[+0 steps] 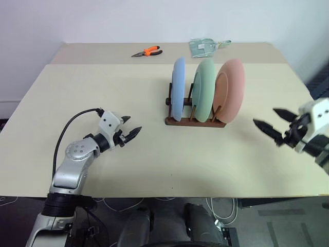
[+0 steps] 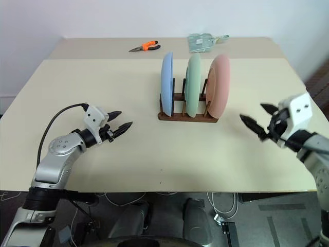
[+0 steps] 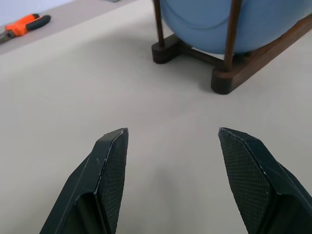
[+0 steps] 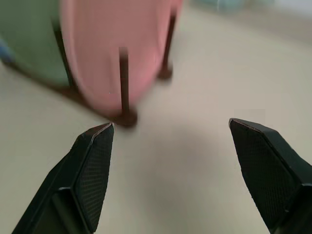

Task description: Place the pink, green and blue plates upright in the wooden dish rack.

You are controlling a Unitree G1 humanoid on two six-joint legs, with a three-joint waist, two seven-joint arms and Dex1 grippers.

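Matte and round, the blue plate (image 1: 178, 88), green plate (image 1: 203, 90) and pink plate (image 1: 230, 90) stand upright between thin pegs of the dark wooden dish rack (image 1: 194, 121), mid-table. The left gripper (image 1: 131, 133) and right gripper (image 1: 271, 127) hover at either side, black textured fingers spread, empty. Orange-handled pliers (image 1: 147, 51) lie on the smooth beige table (image 1: 103, 98).

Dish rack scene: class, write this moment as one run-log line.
plates: blue, green, pink upright in rack | left gripper: open, empty | right gripper: open, empty
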